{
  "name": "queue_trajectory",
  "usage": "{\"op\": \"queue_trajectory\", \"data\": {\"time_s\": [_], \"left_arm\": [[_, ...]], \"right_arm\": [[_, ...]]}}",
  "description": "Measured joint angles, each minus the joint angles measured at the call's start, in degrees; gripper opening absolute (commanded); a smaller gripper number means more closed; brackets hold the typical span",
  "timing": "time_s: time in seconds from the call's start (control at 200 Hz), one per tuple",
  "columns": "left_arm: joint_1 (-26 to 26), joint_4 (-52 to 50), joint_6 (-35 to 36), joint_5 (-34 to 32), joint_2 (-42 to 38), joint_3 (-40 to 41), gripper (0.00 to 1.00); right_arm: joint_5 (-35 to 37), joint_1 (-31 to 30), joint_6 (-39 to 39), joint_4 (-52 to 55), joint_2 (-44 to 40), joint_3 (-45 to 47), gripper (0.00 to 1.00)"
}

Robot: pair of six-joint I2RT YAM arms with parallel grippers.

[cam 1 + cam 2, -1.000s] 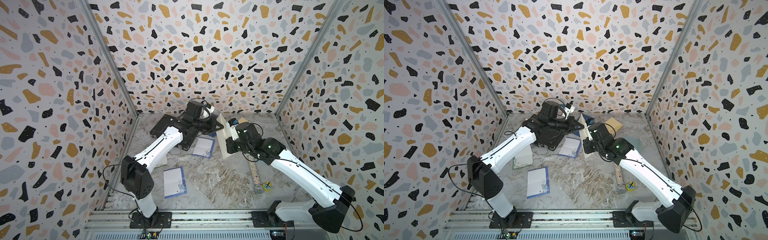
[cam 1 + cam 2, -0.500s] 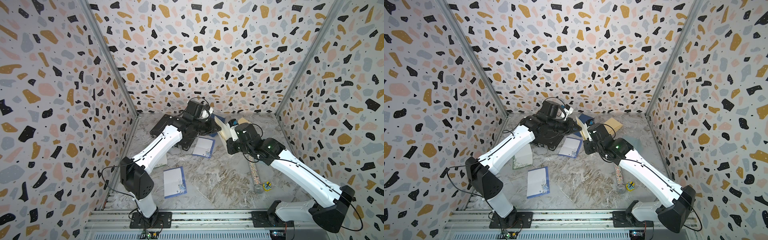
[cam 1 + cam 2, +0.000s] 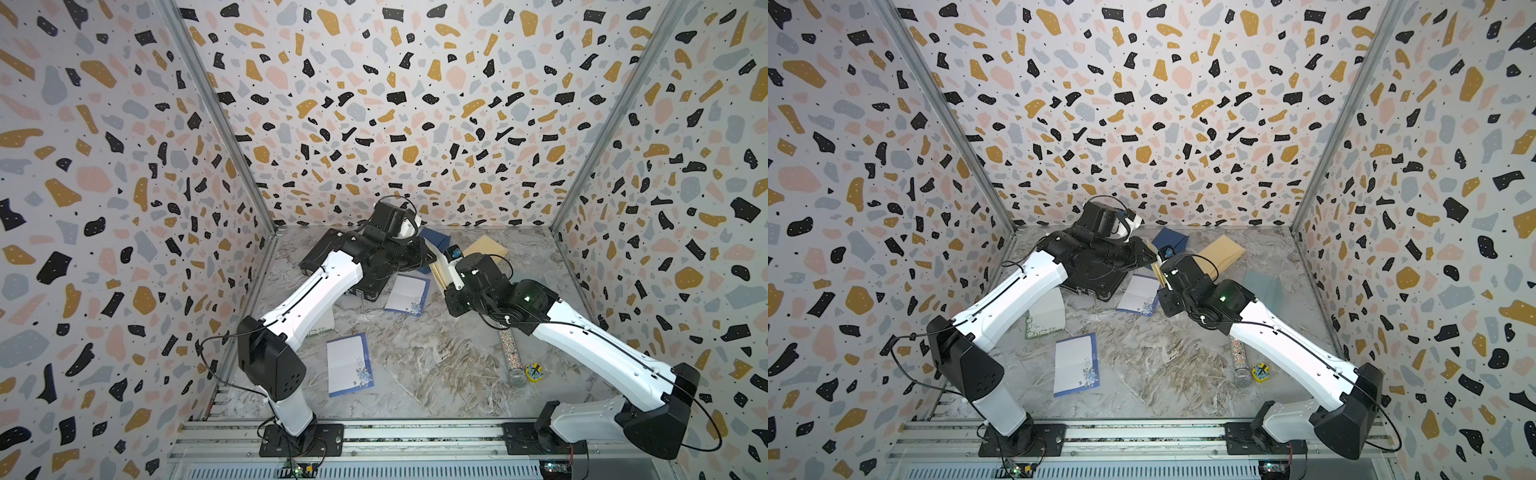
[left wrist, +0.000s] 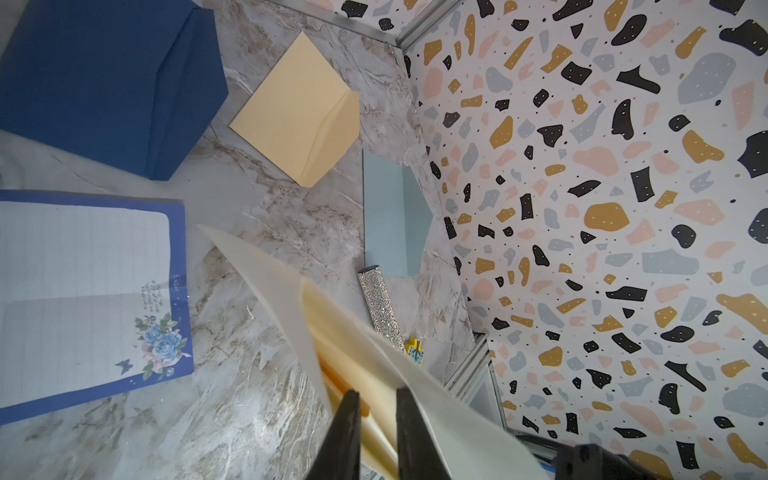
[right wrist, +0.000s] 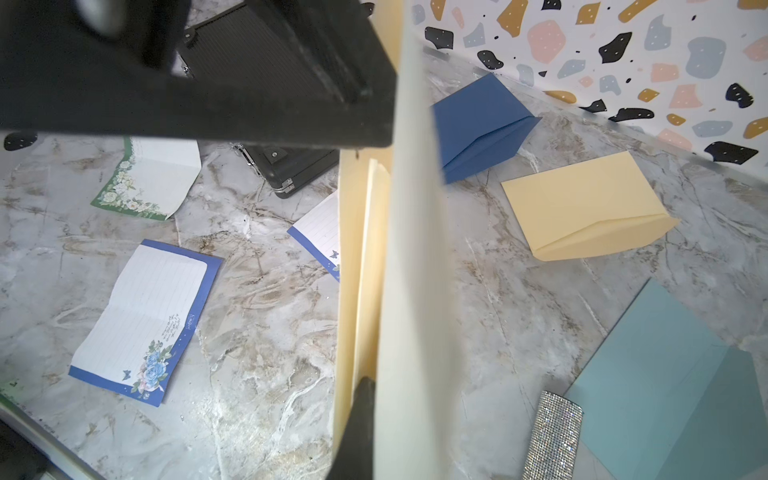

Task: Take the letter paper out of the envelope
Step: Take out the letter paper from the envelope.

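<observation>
We find the envelope (image 5: 415, 249) held upright above the rear middle of the table (image 3: 436, 374), the right claw (image 5: 382, 399) clenched on one edge of it, in our judgement so that its mouth faces the left arm; the letter paper (image 5: 370, 249), a folded yellow sheet, sits inside the gaping pocket, not yet drawn out; the left claw (image 4: 376, 395) stands at that mouth, fingers a little apart with paper in the gap, and we cannot tell whether it pinches or merely straddles it; a blue envelope (image 4: 104, 83) lies by the rear edge, a yellow envelope (image 4: 291, 112) toward the right rear corner, a teal envelope (image 4: 386, 220) along the right edge; a blue-bordered sheet (image 4: 83, 299), a black case (image 5: 282, 166) and a glitter microphone (image 4: 380, 303) lie apart from the held envelope; we judge the two wrists, close together, the only hindrance to a straight pull.
</observation>
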State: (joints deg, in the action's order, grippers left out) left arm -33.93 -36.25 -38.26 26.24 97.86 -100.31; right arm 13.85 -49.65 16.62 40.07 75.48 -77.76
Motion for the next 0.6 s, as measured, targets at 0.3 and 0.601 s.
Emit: {"op": "queue_trajectory", "data": {"time_s": [0.3, 0.601], "left_arm": [[0.0, -1.5, 1.0, -1.3, -0.1, -0.2, 0.17], [-0.4, -4.9, -0.5, 0.2, -0.2, -0.7, 0.35]], "right_arm": [[1.5, -0.5, 0.0, 0.6, 0.1, -0.3, 0.0], [5.0, -0.6, -1.1, 1.1, 1.9, -2.3, 0.0]]}}
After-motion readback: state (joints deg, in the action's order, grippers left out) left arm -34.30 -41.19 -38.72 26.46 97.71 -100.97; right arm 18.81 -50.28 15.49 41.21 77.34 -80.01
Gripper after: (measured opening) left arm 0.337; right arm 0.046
